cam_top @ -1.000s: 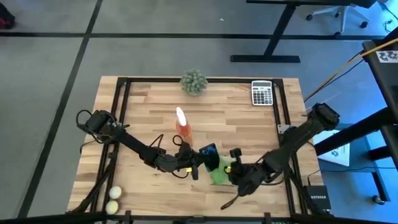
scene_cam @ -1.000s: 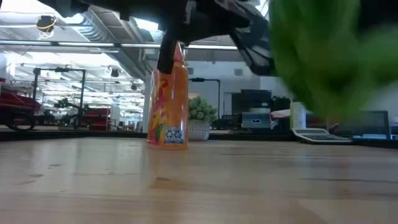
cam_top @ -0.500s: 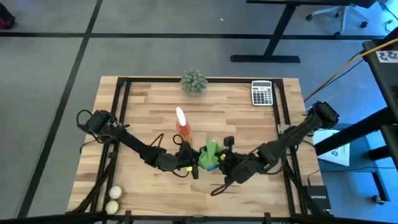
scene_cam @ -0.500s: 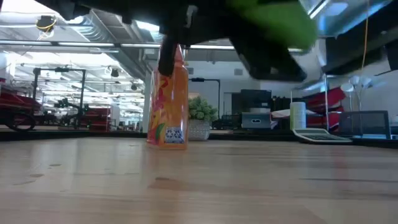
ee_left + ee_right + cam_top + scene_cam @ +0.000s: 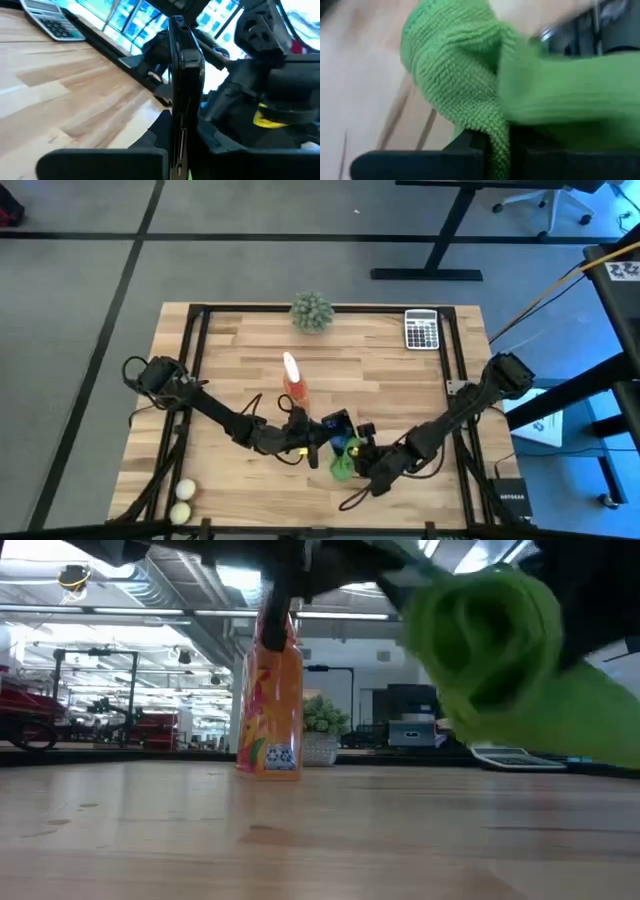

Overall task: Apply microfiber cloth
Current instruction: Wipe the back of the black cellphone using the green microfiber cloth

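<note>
Microfiber cloth (image 5: pixel 343 465) hangs bunched from the right end effector (image 5: pixel 357 460), which grips it, just beside the left end effector (image 5: pixel 322 442) clamping a thin dark device (image 5: pixel 335 423).

Spray bottle (image 5: pixel 292 379) mid-tabletop (image 5: pixel 380 380), plant ball (image 5: pixel 312 311) behind it at far edge, calculator (image 5: pixel 421 329) far right. Two balls (image 5: pixel 182 501) near-left corner. Microfiber cloth (image 5: pixel 344 460) near-centre, right pincer (image 5: pixel 355 461) on it, left pincer (image 5: pixel 316 442) just left.

One camera looks straight down on the whole light wooden table (image 5: pixel 400 390). Another sits at tabletop height, facing across it toward the far room. Both share the orange plastic spray bottle (image 5: pixel 293 378). Each wrist camera looks forward, very close.
</note>
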Tool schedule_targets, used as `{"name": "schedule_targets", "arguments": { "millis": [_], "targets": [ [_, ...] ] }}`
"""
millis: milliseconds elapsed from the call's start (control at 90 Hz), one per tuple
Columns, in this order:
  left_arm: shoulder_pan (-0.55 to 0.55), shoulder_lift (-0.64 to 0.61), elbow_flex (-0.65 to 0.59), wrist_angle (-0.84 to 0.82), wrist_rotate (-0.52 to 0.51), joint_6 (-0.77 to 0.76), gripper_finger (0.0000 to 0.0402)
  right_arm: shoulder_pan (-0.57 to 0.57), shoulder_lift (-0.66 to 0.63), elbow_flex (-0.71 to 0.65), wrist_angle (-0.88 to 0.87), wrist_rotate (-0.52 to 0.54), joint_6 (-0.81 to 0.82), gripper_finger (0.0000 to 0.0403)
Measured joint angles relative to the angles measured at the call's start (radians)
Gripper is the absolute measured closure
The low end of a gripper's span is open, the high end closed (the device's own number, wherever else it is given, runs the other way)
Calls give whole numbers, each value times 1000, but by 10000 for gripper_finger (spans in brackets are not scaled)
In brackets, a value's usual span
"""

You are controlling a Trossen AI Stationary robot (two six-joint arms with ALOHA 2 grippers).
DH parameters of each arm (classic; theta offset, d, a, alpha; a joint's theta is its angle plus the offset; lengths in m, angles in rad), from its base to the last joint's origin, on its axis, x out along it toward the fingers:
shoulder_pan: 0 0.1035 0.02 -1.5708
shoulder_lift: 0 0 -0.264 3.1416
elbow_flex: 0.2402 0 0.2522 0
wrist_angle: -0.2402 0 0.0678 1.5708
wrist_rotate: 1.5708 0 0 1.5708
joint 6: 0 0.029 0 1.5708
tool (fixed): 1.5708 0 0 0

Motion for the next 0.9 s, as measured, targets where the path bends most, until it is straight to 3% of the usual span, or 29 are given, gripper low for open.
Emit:
{"name": "schedule_targets", "arguments": {
  "millis": [200, 367, 522, 700, 900],
  "targets": [
    [2, 1, -1, -15, -7, 1, 394, 39, -68, 172, -235, 166, -52, 389],
    [1, 2, -2, -17, -8, 3, 394, 0, -87, 215, -257, 343, -149, 388],
    [2, 4, -6, -32, -16, 3, 394, -70, -81, 145, -162, 276, -124, 388],
    [0, 10, -8, -14, -5, 11, 394, -37, -63, 4, 54, 200, -60, 389],
    [1, 7, -5, 8, -6, 26, 394, 2, -38, -63, 39, 99, 52, 388]
  ]
}}
